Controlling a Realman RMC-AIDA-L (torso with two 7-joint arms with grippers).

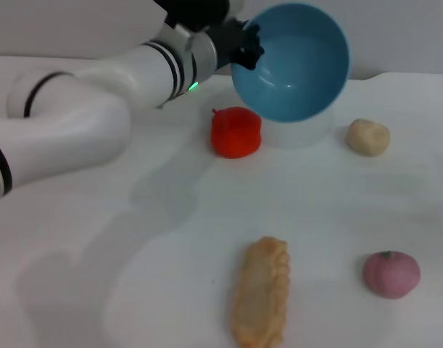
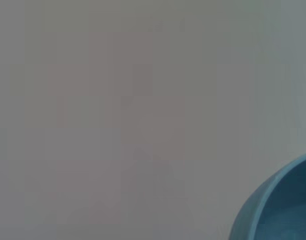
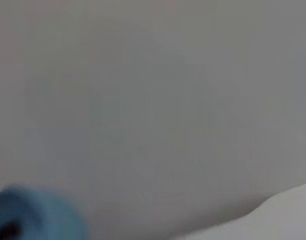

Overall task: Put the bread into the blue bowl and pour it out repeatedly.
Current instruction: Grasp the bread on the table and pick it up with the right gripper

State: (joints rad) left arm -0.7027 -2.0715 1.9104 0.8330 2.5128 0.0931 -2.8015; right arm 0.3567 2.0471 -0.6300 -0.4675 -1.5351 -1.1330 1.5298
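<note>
Gripping the rim of the bowl (image 1: pixel 294 65), the left gripper (image 1: pixel 244 45) is holding it tipped and empty above the table (image 1: pixel 98 290), the bread (image 1: pixel 261 291) lying nearer.

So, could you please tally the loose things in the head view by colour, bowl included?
Blue: 1, the blue bowl, held tilted above the table by the left gripper
Red-orange: 1, the pepper-like thing
Beige: 1, the round lump
Golden-tan: 1, the bread
Pink: 1, the round fruit
Total: 5

Red pepper (image 1: pixel 236 132), beige lump (image 1: pixel 367 136), pink ball (image 1: pixel 391 273) on white table (image 1: pixel 134 239).
</note>
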